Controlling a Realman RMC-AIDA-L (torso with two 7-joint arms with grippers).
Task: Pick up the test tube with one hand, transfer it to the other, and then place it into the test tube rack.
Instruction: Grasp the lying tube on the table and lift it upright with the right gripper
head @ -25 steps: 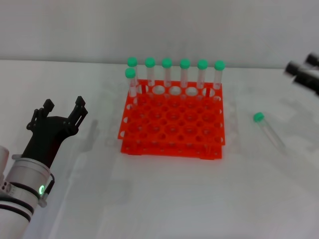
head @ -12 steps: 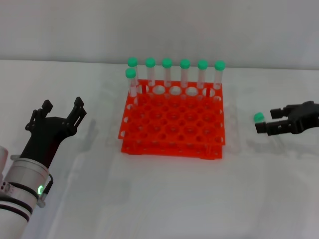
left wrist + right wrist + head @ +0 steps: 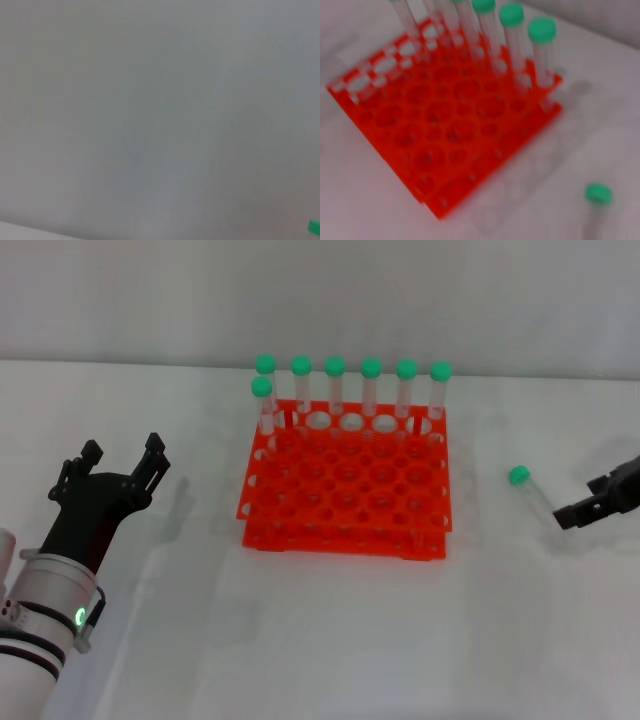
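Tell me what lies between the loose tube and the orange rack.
Nothing: in the head view only bare white table separates the test tube from the test tube rack.

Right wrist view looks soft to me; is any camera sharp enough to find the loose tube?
Right wrist view: blurred throughout, though the loose tube's green cap shows beside the orange rack. Head view: sharp, tube lying flat near the right gripper. Left wrist view: mostly grey wall, with a bit of table and green cap at the bottom.
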